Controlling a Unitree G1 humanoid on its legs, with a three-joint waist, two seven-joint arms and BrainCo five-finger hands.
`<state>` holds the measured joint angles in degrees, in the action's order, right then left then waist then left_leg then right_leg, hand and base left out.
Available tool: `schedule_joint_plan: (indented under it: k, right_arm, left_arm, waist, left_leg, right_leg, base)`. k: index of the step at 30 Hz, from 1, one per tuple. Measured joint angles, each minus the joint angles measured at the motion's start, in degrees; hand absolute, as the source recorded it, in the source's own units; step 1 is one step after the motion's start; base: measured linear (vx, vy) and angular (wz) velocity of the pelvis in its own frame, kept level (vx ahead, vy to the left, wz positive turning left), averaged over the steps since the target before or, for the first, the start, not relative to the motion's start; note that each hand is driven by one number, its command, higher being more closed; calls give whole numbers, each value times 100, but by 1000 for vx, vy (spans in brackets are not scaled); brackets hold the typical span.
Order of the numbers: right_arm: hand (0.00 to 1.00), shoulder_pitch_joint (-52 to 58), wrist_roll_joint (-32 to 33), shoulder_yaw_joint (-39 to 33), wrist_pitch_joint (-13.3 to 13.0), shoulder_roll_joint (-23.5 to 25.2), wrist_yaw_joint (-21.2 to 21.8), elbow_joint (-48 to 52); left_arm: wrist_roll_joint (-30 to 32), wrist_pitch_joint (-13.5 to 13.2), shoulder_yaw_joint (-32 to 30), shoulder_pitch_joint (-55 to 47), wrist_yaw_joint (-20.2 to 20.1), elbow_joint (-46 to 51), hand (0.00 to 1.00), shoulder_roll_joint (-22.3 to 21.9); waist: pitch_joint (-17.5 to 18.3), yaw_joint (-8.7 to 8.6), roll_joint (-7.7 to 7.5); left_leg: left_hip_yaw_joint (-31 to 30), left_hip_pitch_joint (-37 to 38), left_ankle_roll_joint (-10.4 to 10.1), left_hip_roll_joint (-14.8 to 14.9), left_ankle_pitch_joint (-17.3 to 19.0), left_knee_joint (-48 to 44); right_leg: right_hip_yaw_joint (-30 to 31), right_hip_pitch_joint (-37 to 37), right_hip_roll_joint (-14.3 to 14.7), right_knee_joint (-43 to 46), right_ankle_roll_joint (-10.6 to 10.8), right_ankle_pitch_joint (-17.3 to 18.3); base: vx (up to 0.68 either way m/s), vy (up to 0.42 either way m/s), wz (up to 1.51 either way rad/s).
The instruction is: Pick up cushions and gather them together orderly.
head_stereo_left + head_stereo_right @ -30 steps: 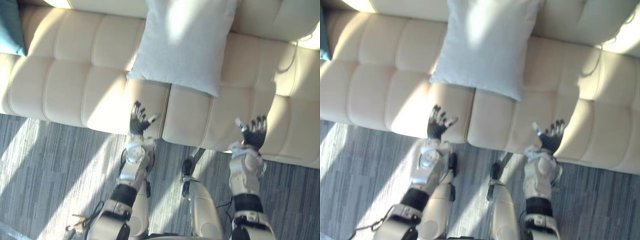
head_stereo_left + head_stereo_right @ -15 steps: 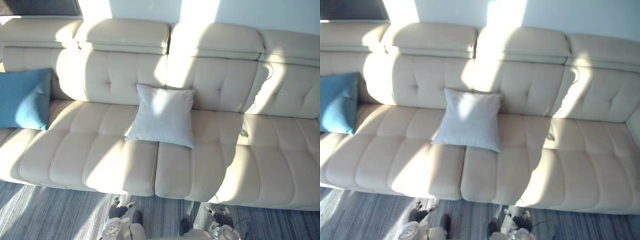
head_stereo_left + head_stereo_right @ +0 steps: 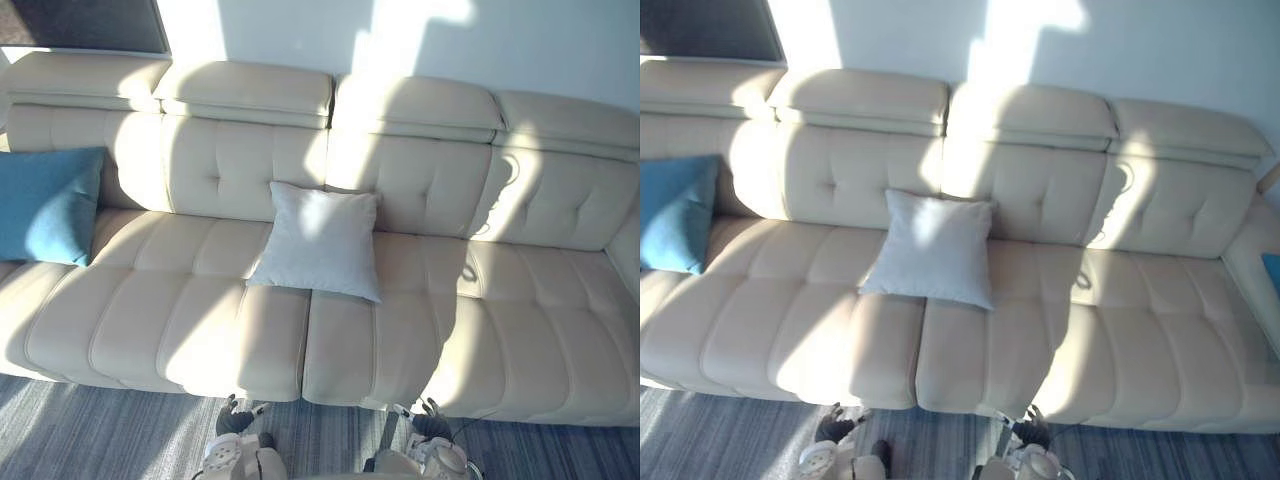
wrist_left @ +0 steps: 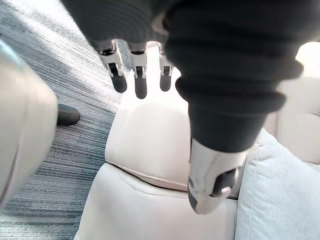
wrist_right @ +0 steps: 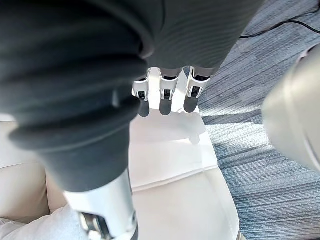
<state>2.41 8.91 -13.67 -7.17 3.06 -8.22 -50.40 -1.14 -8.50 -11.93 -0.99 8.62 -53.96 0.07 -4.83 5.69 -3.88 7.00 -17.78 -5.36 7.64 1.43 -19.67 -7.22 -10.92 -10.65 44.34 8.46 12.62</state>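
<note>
Lt-grey cushion [image 3: 318, 241] centre, tilted; blue cushion [image 3: 45, 205] far L, well apart

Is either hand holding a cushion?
No: left hand and right hand hang open before the sofa; the grey cushion lies on its seat.

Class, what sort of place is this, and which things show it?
Probably a living room or lounge: a long cream sofa, a pale grey cushion and a blue cushion on it, grey flooring in front.

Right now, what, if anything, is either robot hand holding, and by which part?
Nothing: left hand and right hand are open; the pale grey cushion lies on the sofa.
</note>
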Motion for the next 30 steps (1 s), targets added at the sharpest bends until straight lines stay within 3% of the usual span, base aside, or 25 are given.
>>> schedule_joint_plan:
  k: [1,3,4,6,7,8,9,10,11,12,13,15,17,18,19,20,21,24,28,29,30]
  right_arm:
    - [0,8,-1,6,0,-142,-35,-2]
    - [0,-95,-4,75,9,-76,-72,-9]
    - [0,-187,-3,86,16,-87,-76,-18]
    - [0,-351,0,82,-6,-217,-119,-13]
    - [0,-343,1,77,-6,-246,-129,-16]
    - [0,-337,-1,61,-4,-310,-177,-19]
    - [0,-267,0,7,2,-329,-193,-34]
    - [0,-175,0,-109,11,-330,-211,-57]
    - [0,-138,-1,-145,17,-337,-212,-62]
    - [0,-23,-2,-180,37,-386,-218,-78]
    - [0,101,-2,-178,73,-387,-212,-82]
    - [0,297,-2,-178,146,-324,-201,-327]
    - [0,280,-1,-189,167,-307,-185,-420]
    - [0,258,-2,-238,177,-289,-166,-448]
    - [0,244,-4,-424,207,-240,-128,-465]
    - [0,251,-4,-462,215,-172,-114,-475]
    - [0,261,-3,-648,220,-3,-68,-564]
    - [0,249,-4,-961,225,-14,-39,-726]
    - [0,206,-6,-1207,250,-112,-28,-933]
    - [0,113,-205,-1537,272,-149,-19,-1177]
    - [0,113,-205,-1537,272,-150,-19,-1177]
  left_arm:
    - [-1,15,11,-60,6,-9,0,-163]
    - [19,-11,9,20,32,128,0,-119]
    - [12,-11,17,44,32,155,0,-128]
    - [-9,-9,69,-26,24,127,0,-276]
    - [-9,-11,80,-38,22,123,0,-295]
    - [-9,-7,193,-49,19,60,0,-333]
    - [-9,-6,242,-32,0,4,0,-323]
    - [-14,-15,228,29,7,50,0,-306]
    - [-12,-21,227,32,11,55,0,-287]
    - [-12,-25,212,35,4,29,0,-268]
    - [-10,-26,205,26,3,24,0,-267]
    - [-8,-7,170,0,3,-6,0,-224]
    - [-8,25,159,-44,-3,-16,0,-199]
    - [-7,39,84,-62,-2,-38,0,-255]
    - [-4,45,-2,-94,0,-96,0,-247]
    - [-7,46,-11,-114,7,-106,0,-201]
    - [-3,42,-7,-154,2,-108,0,-83]
    - [8,43,9,-242,-2,-210,0,-39]
    - [111,44,8,-287,-7,-390,0,33]
    - [212,49,-62,-211,-114,-742,0,175]
    - [212,49,-62,-211,-114,-742,0,174]
  waist:
    - [42,30,204]
    - [-87,82,-5]
    - [-127,105,42]
    - [-171,104,414]
    - [-160,96,459]
    - [-132,79,594]
    - [-152,43,616]
    - [-184,51,502]
    - [-180,55,460]
    - [-190,12,479]
    - [-189,3,477]
    - [-176,-56,413]
    - [-154,-109,384]
    - [-90,-141,455]
    - [-17,-232,357]
    - [11,-257,316]
    - [125,-241,128]
    - [179,-256,197]
    - [266,-259,276]
    - [-81,-263,277]
    - [-80,-263,278]
  left_leg:
    - [130,2,204,31,-51,184]
    - [249,-137,128,-41,-247,100]
    - [214,-247,62,24,-315,33]
    - [158,-318,-13,313,-651,293]
    - [167,-309,-15,353,-740,401]
    - [187,-265,19,417,-990,780]
    - [221,-223,-37,424,-832,943]
    - [277,-324,26,366,-607,599]
    - [258,-417,109,311,-548,257]
    - [141,-558,336,258,-239,-785]
    - [141,-518,417,262,116,-1374]
    - [-30,-233,286,346,1005,-2379]
    - [-110,-2,119,395,1377,-2492]
    - [-99,172,21,398,1660,-2136]
    - [-76,350,-39,258,1781,-1561]
    - [-66,412,-23,168,1776,-1295]
    - [27,538,71,-10,1517,-859]
    - [22,825,214,-235,1357,-506]
    - [9,888,290,-388,1156,-207]
    - [-417,1495,203,-506,943,526]
    - [-417,1492,203,-503,956,509]
  right_leg:
    - [124,194,174,-113,120,269]
    - [418,306,31,186,23,647]
    - [332,408,165,-161,-49,900]
    - [-44,607,469,-840,-95,1005]
    - [-119,606,496,-899,-125,1021]
    - [-340,585,567,-982,-231,1056]
    - [-538,571,516,-1089,-453,1058]
    - [-738,609,358,-1313,-758,1115]
    - [-767,606,300,-1411,-836,1161]
    - [-787,595,251,-1478,-828,1049]
    - [-786,586,246,-1500,-829,997]
    - [-835,577,248,-1503,-777,914]
    - [-816,524,244,-1509,-694,846]
    - [-773,482,279,-1526,-576,756]
    - [-729,443,295,-1698,-450,654]
    - [-710,401,254,-1804,-447,596]
    - [-583,449,205,-2184,-450,361]
    - [-439,844,175,-2803,-335,14]
    - [-324,906,157,-3093,-336,-165]
    - [-276,1399,291,-3551,-467,-274]
    - [-274,1401,292,-3549,-466,-273]
  base:
    - [-215,29,23]
    - [-193,-89,18]
    - [-243,-262,-6]
    - [-303,-216,-15]
    - [-303,-156,3]
    - [-296,-142,19]
    - [-334,-160,17]
    - [-221,-91,3]
    - [-232,-72,-11]
    - [-212,2,-11]
    - [-278,52,0]
    - [-134,114,10]
    - [-62,193,3]
    - [-42,288,10]
    - [-34,233,15]
    - [-71,205,13]
    - [-83,166,1]
    - [-53,120,2]
    - [-39,53,7]
    - [0,0,0]
    - [0,0,0]
